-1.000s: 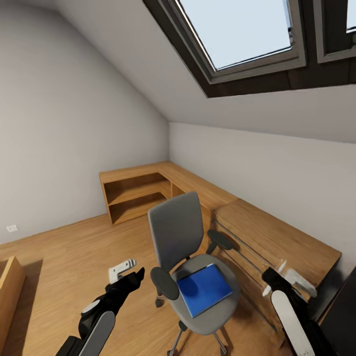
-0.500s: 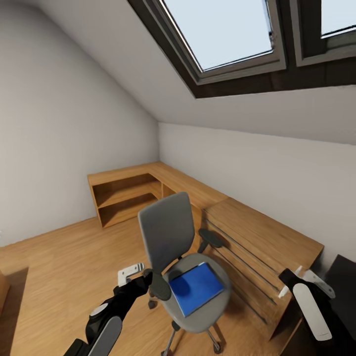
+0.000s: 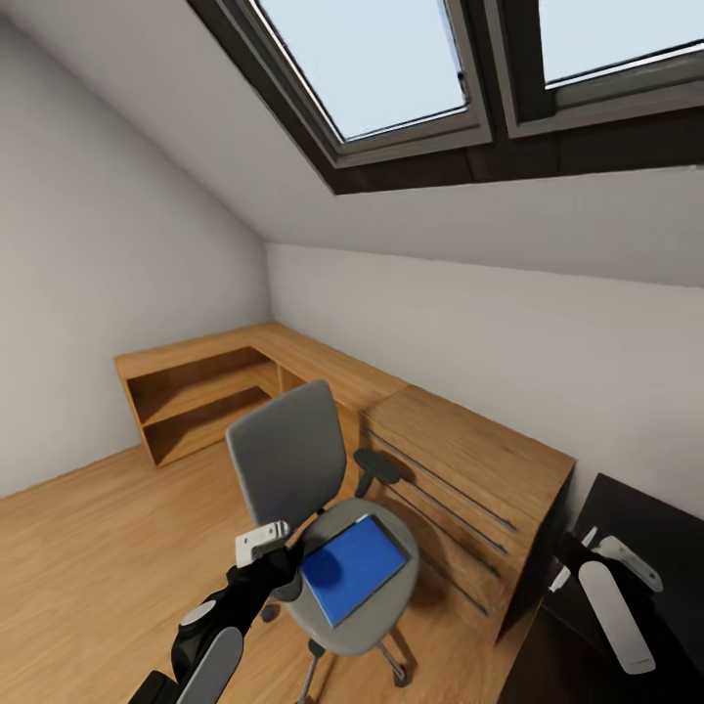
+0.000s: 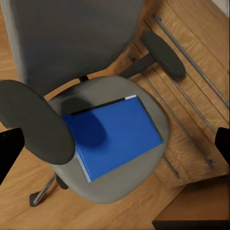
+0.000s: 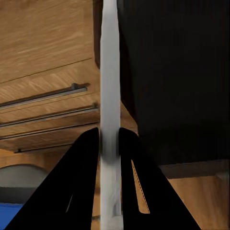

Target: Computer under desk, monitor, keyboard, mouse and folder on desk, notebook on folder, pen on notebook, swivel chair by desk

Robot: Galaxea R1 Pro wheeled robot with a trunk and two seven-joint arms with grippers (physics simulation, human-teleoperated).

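One blue folder (image 3: 352,568) lies flat on the seat of a grey swivel chair (image 3: 293,469), which stands on the wooden floor (image 3: 88,548) just beside a wooden drawer unit (image 3: 469,469). The left gripper (image 3: 262,543) hovers near the chair's near armrest, its fingers spread wide. The right gripper (image 5: 109,143) has its two black fingers drawn narrow, close either side of a thin pale vertical edge; whether they grip it cannot be told.

Skylights (image 3: 391,68) sit in the sloped ceiling; low open shelving (image 3: 196,391) lines the far wall; wood floor (image 3: 88,548) below.
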